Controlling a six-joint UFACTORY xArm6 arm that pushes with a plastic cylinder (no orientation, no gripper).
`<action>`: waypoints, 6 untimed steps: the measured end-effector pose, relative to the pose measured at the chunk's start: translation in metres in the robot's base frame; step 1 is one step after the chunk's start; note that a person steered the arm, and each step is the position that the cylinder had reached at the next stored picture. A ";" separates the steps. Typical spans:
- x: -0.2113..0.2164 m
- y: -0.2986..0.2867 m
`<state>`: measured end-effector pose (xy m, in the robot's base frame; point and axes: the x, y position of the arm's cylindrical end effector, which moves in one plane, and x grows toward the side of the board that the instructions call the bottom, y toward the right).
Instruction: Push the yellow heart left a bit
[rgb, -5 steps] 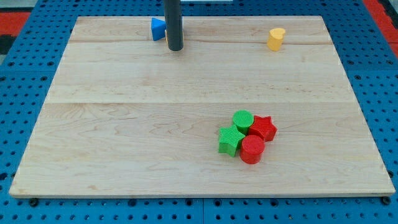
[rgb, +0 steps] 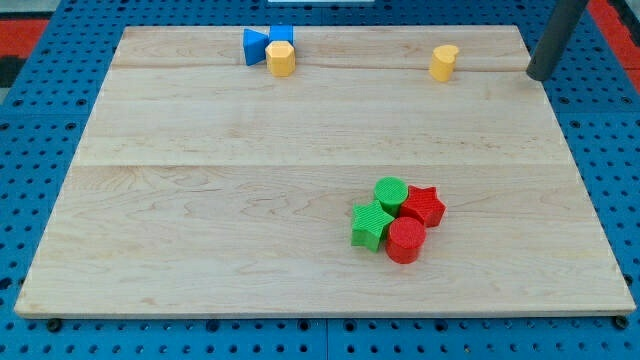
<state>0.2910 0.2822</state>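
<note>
The yellow heart (rgb: 444, 61) stands near the board's top edge, right of centre. My tip (rgb: 541, 75) is at the board's top right corner, to the right of the yellow heart and well apart from it. The rod rises out of the view's top right.
A yellow hexagon (rgb: 281, 58) touches a blue triangle (rgb: 255, 45) and a blue cube (rgb: 282, 35) at the top left. Lower right of centre is a cluster: green cylinder (rgb: 390, 191), green star (rgb: 371, 225), red star (rgb: 424, 206), red cylinder (rgb: 406, 241). The wooden board (rgb: 200, 200) lies on a blue pegboard.
My tip has swept from in front of the yellow hexagon at the top left across to the top right corner, past the yellow heart. No block has moved.
</note>
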 end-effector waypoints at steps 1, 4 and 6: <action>0.003 -0.037; -0.015 -0.121; -0.023 -0.095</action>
